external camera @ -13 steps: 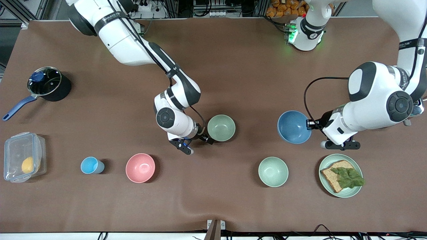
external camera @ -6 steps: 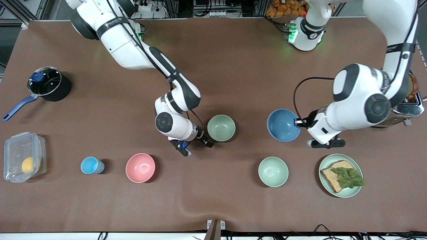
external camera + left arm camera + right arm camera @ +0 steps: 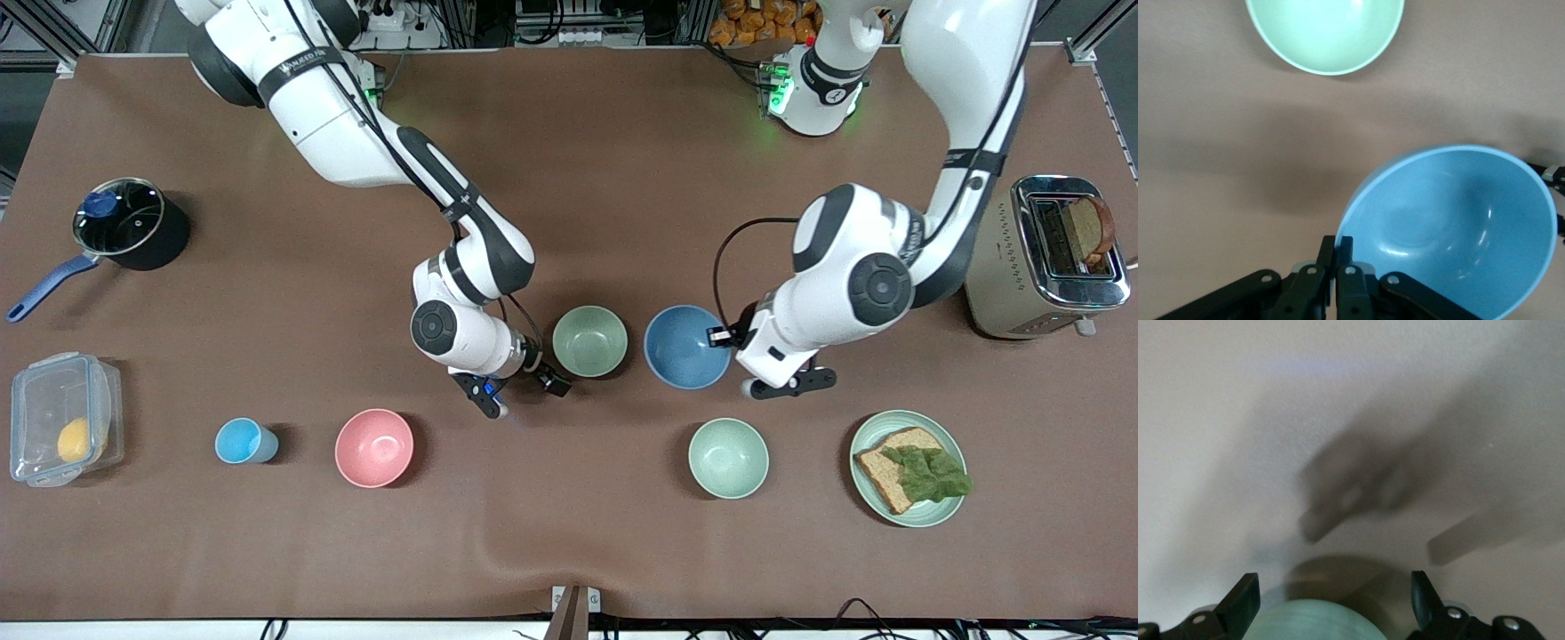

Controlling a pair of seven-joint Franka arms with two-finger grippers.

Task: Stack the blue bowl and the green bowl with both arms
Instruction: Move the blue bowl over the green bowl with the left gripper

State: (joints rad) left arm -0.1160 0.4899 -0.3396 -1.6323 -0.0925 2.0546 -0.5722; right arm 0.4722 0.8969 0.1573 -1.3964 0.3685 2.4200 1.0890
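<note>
The blue bowl hangs from my left gripper, which is shut on its rim. It is held well above the table, close beside the green bowl, toward the left arm's end. The left wrist view shows the blue bowl and the left gripper clamped on its edge. My right gripper is open and low beside the green bowl, at its side toward the right arm's end. In the right wrist view the green bowl shows between the spread fingers.
A pale mint bowl and a plate with bread lie nearer the camera. A pink bowl, a light-blue cup, a lidded container and a pot stand toward the right arm's end. A toaster stands at the left arm's end.
My left arm has carried the blue bowl sideways toward the green bowl, from well apart to close beside it. My right gripper has stayed by the green bowl.
</note>
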